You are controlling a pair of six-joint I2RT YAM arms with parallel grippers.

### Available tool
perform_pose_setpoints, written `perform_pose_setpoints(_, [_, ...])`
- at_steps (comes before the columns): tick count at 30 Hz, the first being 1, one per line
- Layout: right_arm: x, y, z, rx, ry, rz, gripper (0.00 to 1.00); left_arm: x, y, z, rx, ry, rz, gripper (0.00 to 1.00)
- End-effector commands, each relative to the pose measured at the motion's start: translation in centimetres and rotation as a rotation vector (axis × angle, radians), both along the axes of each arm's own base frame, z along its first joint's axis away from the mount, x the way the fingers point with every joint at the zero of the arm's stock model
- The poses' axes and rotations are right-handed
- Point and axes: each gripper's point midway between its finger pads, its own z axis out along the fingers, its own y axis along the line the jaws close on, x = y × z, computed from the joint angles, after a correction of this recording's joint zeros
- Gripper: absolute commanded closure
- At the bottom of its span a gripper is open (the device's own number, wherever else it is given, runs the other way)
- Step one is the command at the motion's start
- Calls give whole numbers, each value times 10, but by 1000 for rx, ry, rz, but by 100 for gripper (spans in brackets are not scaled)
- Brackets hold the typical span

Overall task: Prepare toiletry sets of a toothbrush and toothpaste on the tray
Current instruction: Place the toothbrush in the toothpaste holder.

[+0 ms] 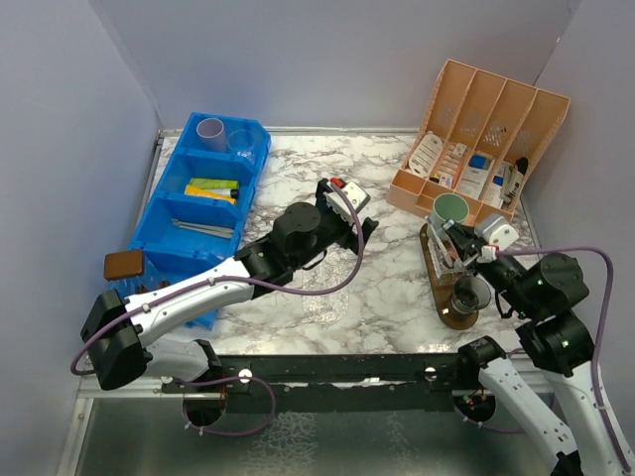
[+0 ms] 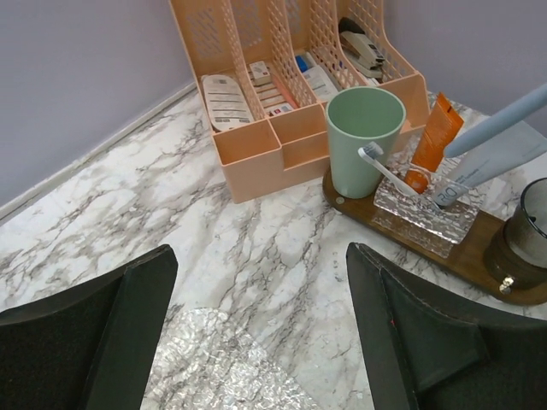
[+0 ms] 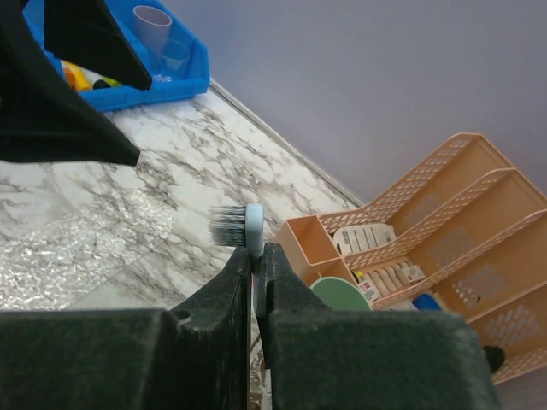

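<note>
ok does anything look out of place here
Nothing spilled or broken. A clear textured dish lies alone on the marble table, off the wooden tray, where a matching dish holds a white toothbrush and a leaning orange tube.

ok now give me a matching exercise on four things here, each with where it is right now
Things:
1. mint green cup
2. smoky dark cup
3. light-blue toothbrush
4. lilac cup

Places:
A. in the blue bin
B. on the wooden tray, at the end nearest the arms
C. pinched in the shut right gripper
D. on the wooden tray, beside the peach organizer

Pairs: 1-D, 2-B, 3-C, 4-A
</note>
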Motion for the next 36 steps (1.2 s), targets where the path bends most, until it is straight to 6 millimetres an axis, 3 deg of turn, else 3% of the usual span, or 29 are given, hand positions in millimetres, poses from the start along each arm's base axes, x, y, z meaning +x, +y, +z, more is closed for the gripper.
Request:
perform_pose_setpoints(1, [-4, -14, -27, -142, 0, -33, 99, 7, 15, 14, -45, -27, 65, 16])
perform_pose_setpoints(16, [12, -29, -87, -214, 96, -132, 99, 9, 21, 14, -44, -37, 93, 16])
perform_pose_setpoints(36, [31, -37, -128, -279, 132, -201, 99, 8, 25, 20, -63, -43, 99, 16])
